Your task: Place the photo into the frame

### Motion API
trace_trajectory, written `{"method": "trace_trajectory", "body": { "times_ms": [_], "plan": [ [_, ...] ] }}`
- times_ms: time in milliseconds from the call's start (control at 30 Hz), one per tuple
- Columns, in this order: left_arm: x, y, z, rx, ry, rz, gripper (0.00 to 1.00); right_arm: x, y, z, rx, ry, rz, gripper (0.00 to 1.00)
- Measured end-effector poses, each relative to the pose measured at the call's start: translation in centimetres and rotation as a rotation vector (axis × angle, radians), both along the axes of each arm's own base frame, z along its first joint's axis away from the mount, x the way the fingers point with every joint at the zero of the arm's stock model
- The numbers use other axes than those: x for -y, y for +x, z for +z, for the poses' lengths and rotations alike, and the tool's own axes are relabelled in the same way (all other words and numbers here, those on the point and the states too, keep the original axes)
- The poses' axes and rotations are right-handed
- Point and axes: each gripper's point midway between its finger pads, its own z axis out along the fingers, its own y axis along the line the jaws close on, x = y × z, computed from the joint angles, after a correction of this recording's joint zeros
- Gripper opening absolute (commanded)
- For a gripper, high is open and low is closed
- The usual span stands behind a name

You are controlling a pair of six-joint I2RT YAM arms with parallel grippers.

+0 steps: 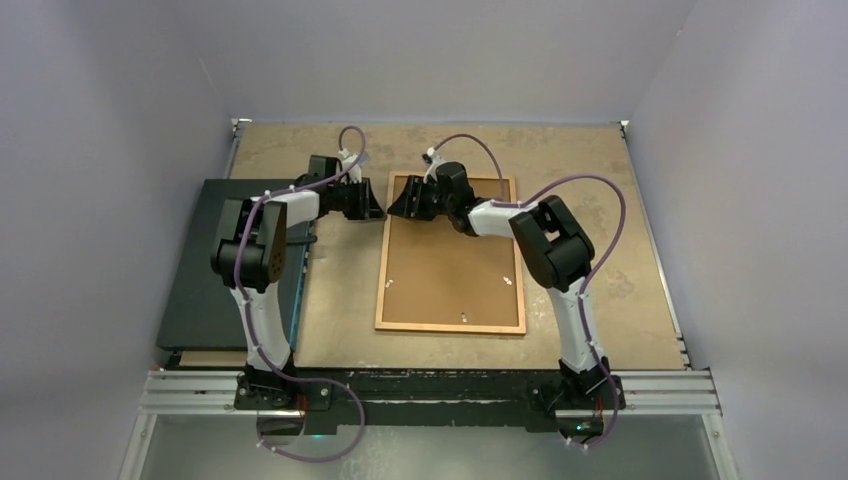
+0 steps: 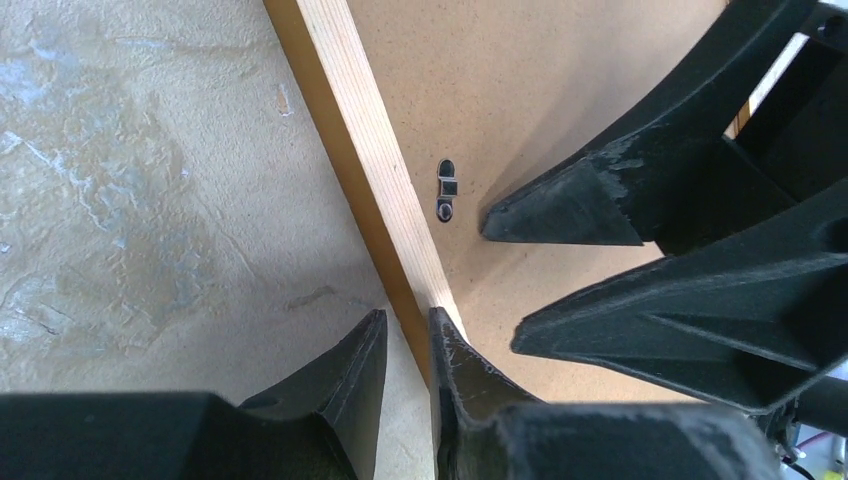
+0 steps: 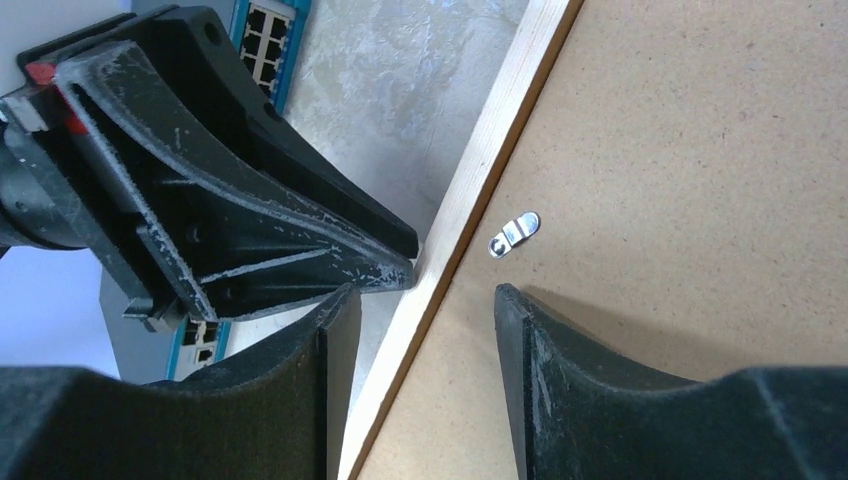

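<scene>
From the overhead view, the frame [image 1: 450,327] lies flat in the middle of the counter [image 1: 600,200]. Its back is up, with the brown backing board [image 1: 450,270] seated in it. Its long axis runs up and down the picture, away from the arm bases. I can't find the photo in any view, and I can't tell whether it sits under the board or somewhere out of sight.

Both arms meet at the upper left corner of the frame, on the left rail. The left gripper [image 2: 405,325] comes in from the outside, over bare counter. Its jaws show only a slim gap, with the rail's outer edge running into it. I can't tell whether they are pinching the wood or just hanging over it. The right gripper [image 3: 420,295] reaches across the board from the right. Its jaws are clearly apart and straddle the same rail without clamping anything.

A small metal turn clip [image 3: 513,234] sits on the board just inside the rail. It is just above the right gripper's inner fingertip and clearly nearer to it than to the left jaws. I judge that this clip is already turned clear of the rail and doesn't hold the board. The right arm seems better placed to reach the clip, while the left steadies the rail.

A dark flat box [image 1: 200,280] lies at the left, well apart.
</scene>
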Motion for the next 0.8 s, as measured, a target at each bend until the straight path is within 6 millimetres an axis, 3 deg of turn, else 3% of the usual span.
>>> {"method": "trace_trajectory", "body": {
  "times_ms": [800],
  "plan": [
    [0.4,0.1,0.1,0.031,-0.031,-0.015,0.12,-0.2,2.4,-0.5,0.027,0.001,-0.095,0.48]
  ]
}}
